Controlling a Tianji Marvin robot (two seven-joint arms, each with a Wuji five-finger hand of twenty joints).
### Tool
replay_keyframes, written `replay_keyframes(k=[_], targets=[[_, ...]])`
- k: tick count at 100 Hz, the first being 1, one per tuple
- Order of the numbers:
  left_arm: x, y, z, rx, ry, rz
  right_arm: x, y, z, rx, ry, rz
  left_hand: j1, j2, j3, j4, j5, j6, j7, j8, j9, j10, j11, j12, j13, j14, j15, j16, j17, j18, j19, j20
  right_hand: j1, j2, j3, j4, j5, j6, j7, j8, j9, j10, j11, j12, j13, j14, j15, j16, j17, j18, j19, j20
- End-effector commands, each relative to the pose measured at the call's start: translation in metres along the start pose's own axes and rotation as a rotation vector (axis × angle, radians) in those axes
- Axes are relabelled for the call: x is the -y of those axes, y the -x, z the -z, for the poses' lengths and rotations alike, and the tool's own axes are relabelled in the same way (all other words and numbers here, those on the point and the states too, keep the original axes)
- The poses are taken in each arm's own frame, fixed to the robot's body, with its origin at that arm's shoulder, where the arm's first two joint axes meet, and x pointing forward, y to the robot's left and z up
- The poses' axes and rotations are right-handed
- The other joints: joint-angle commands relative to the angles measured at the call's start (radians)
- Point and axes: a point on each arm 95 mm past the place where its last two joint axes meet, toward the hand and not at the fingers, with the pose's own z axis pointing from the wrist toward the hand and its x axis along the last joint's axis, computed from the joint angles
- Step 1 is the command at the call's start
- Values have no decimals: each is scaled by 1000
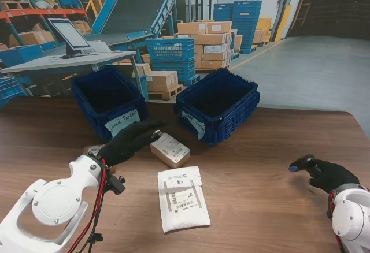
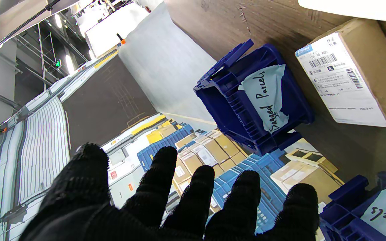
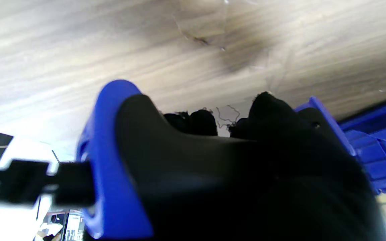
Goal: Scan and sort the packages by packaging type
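Nearest to us on the wooden counter [image 1: 260, 207] lies a white bagged parcel [image 1: 182, 198], flat, label side up, about midway between our two arms. To the right, our right robot hand [image 1: 325, 172] sits low over the counter with its gloved fingers wrapped around a blue and black scanner [image 1: 302, 163]; the right wrist view shows the scanner's body [image 3: 119, 160] filling the frame in front of those fingers.

A little farther off, just beyond the bagged parcel and apart from it, lies a brown cardboard box [image 1: 170, 149] with a white shipping label on top. Our left robot hand [image 1: 130, 140] reaches toward it from the left, fingers spread and holding nothing, fingertips well above the height of the box, not touching it. The left wrist view shows the same box [image 2: 354, 72] and the extended fingers [image 2: 161, 180].

Farthest on the counter stand two blue bins: the left bin [image 1: 108, 100], and the right bin [image 1: 218, 104] labelled "Bagged Parcels".
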Motion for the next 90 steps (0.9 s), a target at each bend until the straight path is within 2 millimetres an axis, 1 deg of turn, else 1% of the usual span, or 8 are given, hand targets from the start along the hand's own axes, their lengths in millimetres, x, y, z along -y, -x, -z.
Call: replay_keyframes(k=[1, 27, 41, 68, 90], targets=[[-5, -1, 0, -11, 20, 11, -10, -10, 7, -23, 32, -7, -12, 32, -44, 1, 12, -37, 9, 6, 2, -18, 0, -10, -11, -5, -22, -3, 4, -15, -23, 6, 96, 98, 163, -28, 77, -106, 49, 23, 3, 17, 18, 5, 6, -28, 22, 20, 0, -4, 20, 20], [-8, 2, 0, -21, 31, 7, -41, -33, 26, -88, 117, -7, -12, 34, -44, 1, 11, -37, 9, 6, 1, -19, 0, -10, -11, -4, -22, -2, 4, -15, -24, 6, 101, 93, 160, -26, 79, -106, 43, 28, 1, 17, 10, 4, -4, -25, 6, 19, -12, -1, 1, 24], [-10, 3, 0, -25, 33, 9, -54, -44, 34, -130, 155, -3, -12, 34, -44, 1, 12, -36, 10, 7, 1, -19, -1, -10, -11, -5, -22, -2, 3, -14, -24, 6, 103, 92, 158, -25, 79, -106, 42, 30, 1, 14, 5, 3, -8, -23, -4, 17, -14, 0, -10, 24], [-11, 5, 0, -36, 34, 13, -69, -62, 47, -237, 189, 20, -11, 34, -44, 1, 12, -35, 9, 6, 2, -19, 0, -10, -12, -3, -22, -2, 4, -14, -24, 6, 105, 92, 151, -24, 80, -113, 36, 31, 1, 3, -11, -5, -16, -19, -37, 6, -28, 5, -38, 19], [-9, 6, -1, -41, 33, 16, -75, -82, 50, -330, 208, 40, -11, 35, -44, 1, 11, -36, 9, 6, 1, -19, 0, -10, -12, -4, -23, -3, 4, -15, -25, 7, 106, 91, 150, -24, 82, -111, 34, 34, 1, 2, -15, -8, -17, -16, -45, 2, -30, 5, -46, 17]])
